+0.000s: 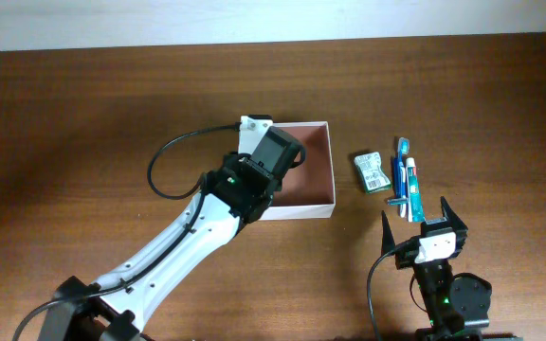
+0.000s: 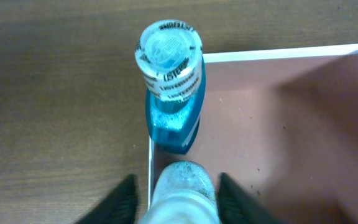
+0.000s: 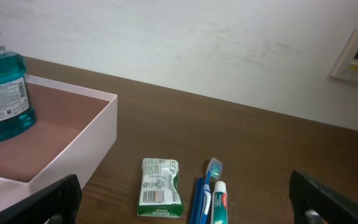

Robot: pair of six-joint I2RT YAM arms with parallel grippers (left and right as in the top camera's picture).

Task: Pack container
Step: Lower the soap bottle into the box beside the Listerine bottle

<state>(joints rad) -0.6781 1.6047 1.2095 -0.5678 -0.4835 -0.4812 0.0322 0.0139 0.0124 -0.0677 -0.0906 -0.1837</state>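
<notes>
Bottle (image 2: 169,87) stood upright in container (image 2: 278,55) corner. Left gripper (image 2: 176,182) hung just in front of it, fingers apart, blurred whitish thing (image 2: 182,200) between; grip unclear. Right gripper (image 1: 417,225) sat near toothbrush (image 1: 401,170), fingers wide apart.

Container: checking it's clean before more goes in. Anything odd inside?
Small dark specks dot the floor of the container beside the mouthwash bottle, which stands upright in one corner. Nothing looks spilled or damaged.
</notes>
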